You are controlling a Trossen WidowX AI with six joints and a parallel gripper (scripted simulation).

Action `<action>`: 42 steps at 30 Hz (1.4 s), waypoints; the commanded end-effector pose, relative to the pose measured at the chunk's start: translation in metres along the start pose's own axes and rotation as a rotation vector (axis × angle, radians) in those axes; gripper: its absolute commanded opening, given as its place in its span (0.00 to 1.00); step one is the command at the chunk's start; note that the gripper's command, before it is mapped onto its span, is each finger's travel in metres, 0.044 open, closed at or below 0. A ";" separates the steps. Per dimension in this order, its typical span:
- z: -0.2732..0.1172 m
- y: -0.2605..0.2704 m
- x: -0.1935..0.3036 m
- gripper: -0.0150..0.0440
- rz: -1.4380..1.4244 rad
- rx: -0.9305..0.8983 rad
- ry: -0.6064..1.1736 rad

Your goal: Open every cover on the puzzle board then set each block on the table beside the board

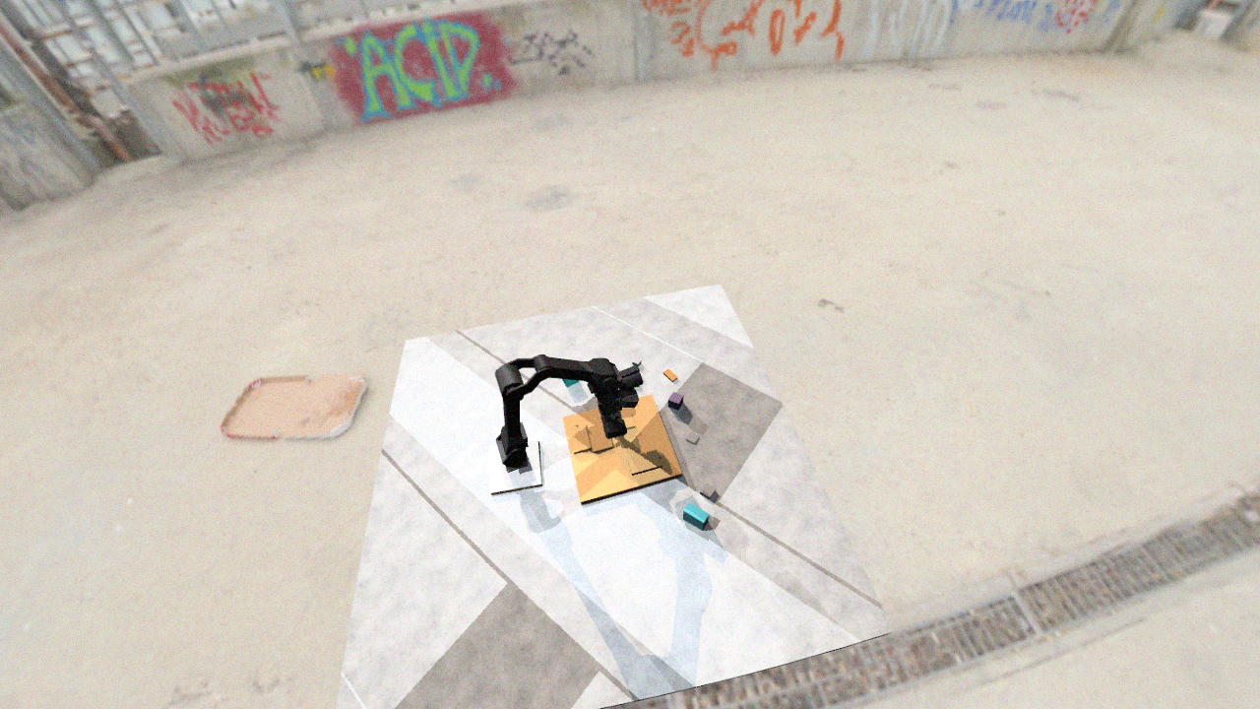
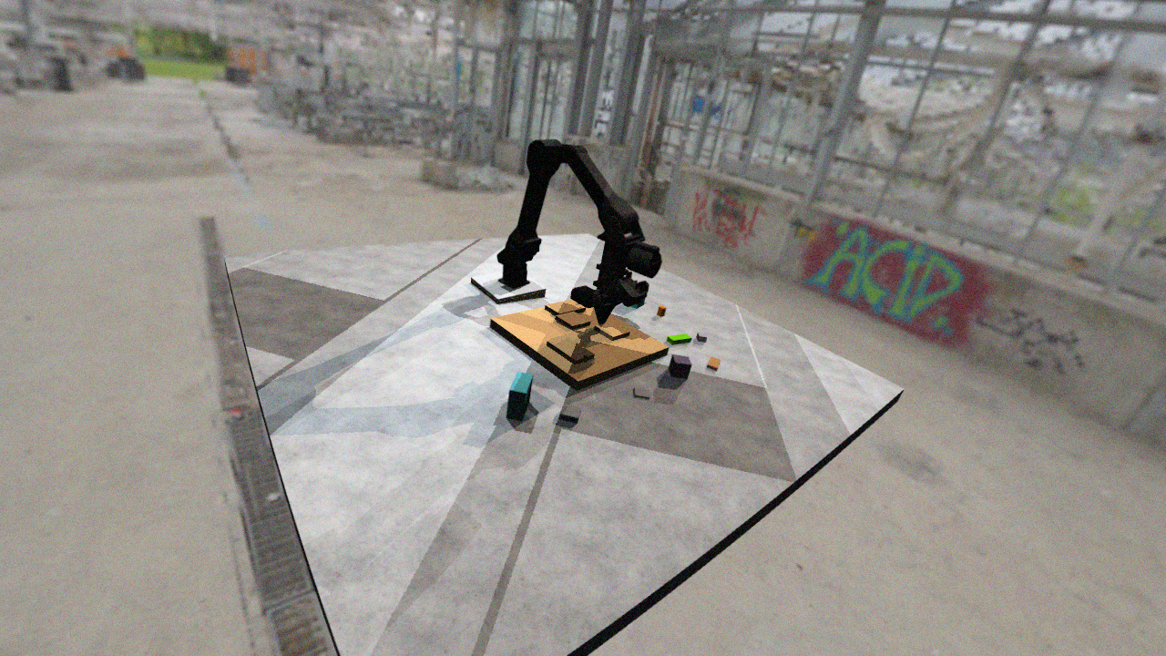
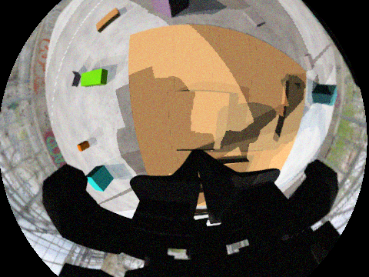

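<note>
The tan puzzle board [image 1: 607, 486] [image 2: 623, 360] [image 3: 161, 50] lies flat on the table. Several tan covers stand slightly raised on it, among them one at the near side [image 2: 569, 351], one by the fingertips [image 2: 611, 332] and one in the middle [image 2: 573, 322]. Their tracks, pins and wells cannot be made out in the shadows. My gripper [image 2: 601, 319] [image 3: 196, 151] is shut and empty, pointing down low over the board beside a cover; contact is unclear. Off the board lie a purple block [image 1: 674, 401] [image 2: 679, 366], a green block [image 2: 678, 338] [image 3: 93, 78] and a teal block [image 1: 695, 515] [image 2: 519, 396] [image 3: 324, 94].
Another teal block [image 1: 571, 382] [image 3: 101, 178] lies on the opposite side of the board. An orange piece [image 1: 670, 375] [image 2: 713, 363] [image 3: 108, 19], a smaller orange one [image 2: 660, 311] [image 3: 83, 145] and several small grey pieces, one [image 2: 568, 416] near the teal block, lie around.
</note>
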State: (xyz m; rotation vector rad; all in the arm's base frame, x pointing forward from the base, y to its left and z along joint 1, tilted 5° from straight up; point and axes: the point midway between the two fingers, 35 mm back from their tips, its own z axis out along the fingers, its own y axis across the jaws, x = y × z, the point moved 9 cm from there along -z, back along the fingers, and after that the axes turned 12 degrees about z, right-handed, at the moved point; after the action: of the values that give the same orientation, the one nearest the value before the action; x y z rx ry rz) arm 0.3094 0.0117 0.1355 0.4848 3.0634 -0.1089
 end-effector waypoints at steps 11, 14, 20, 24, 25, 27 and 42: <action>-0.001 0.003 -0.015 0.25 -0.004 0.002 -0.005; -0.001 0.004 -0.018 0.25 -0.004 0.002 -0.005; -0.001 0.005 -0.024 0.25 -0.004 0.002 -0.005; -0.001 0.006 -0.027 0.25 -0.004 0.002 -0.006; -0.001 0.006 -0.028 0.25 -0.004 0.002 -0.006; -0.001 0.007 -0.030 0.25 -0.004 0.002 -0.006; 0.000 0.009 -0.045 0.25 -0.004 0.002 -0.007</action>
State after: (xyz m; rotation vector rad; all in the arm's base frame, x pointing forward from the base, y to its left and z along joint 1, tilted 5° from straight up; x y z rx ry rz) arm 0.3511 0.0076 0.1379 0.4839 3.0579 -0.1078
